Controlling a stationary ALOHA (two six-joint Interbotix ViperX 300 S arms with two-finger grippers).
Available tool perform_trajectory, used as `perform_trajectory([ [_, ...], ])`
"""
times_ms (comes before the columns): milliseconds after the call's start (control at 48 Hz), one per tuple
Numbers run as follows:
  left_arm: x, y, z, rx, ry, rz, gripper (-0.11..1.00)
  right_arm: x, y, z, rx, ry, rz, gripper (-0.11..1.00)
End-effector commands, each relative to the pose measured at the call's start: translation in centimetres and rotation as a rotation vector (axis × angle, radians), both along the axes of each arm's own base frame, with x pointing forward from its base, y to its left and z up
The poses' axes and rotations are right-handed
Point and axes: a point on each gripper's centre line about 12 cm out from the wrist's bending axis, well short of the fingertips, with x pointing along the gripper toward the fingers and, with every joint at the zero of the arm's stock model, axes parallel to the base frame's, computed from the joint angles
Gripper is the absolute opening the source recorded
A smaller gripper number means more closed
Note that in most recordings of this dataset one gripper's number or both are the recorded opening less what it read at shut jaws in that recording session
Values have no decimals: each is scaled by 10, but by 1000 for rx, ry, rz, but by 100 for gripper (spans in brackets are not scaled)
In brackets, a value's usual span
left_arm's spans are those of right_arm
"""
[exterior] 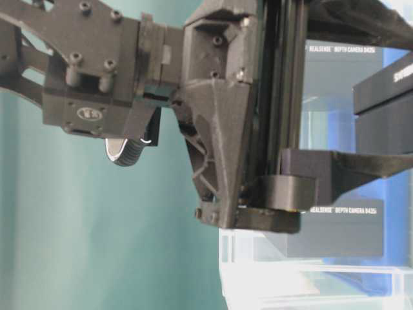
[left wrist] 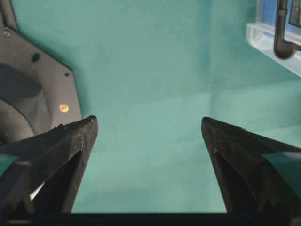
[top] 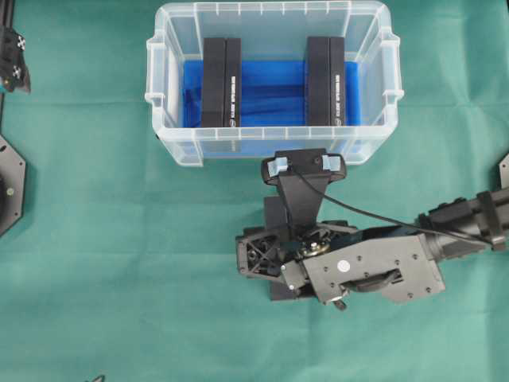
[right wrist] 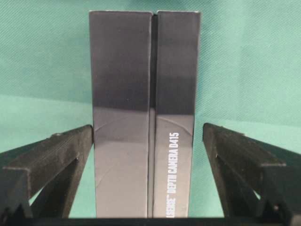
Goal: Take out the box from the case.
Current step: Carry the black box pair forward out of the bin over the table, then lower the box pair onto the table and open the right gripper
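The case (top: pixel 156 89), a clear bin with a blue lining, holds two black boxes standing on edge, one on the left (top: pixel 221 82) and one on the right (top: pixel 326 79). A third black box (right wrist: pixel 141 117) with white "DEPTH CAMERA D415" print lies on the green cloth outside the case, mostly under my right arm (top: pixel 358 267). My right gripper (right wrist: pixel 148 129) straddles this box with its jaws open. The right finger stands clear of the box and the left finger is very close to its side. My left gripper (left wrist: pixel 149 125) is open over bare cloth with nothing between its fingers.
A black arm base plate (left wrist: pixel 42 94) sits left of the left gripper, at the table's left edge. A case corner (left wrist: pixel 273 37) appears far right in the left wrist view. The right arm fills most of the table-level view.
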Motion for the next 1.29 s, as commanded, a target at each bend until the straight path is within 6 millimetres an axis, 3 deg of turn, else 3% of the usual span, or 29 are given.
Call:
perform_trajectory([
  [0, 2, 1, 3, 9, -9, -2, 96, 4, 2, 21, 15, -59, 5, 93],
  [396, 3, 2, 4, 17, -24, -5, 96, 3, -1, 85, 29, -156, 9, 93],
  [729, 4, 1, 4, 16, -26, -3, 96, -12, -14, 147, -43, -117, 12, 93],
  [1083, 5, 3, 4, 24, -41, -2, 96, -13, -16, 153, -47, -103, 38, 93],
  [1271, 6, 3, 5, 28, -51, -3, 96, -23, -13, 149, -38, -14, 38, 93],
])
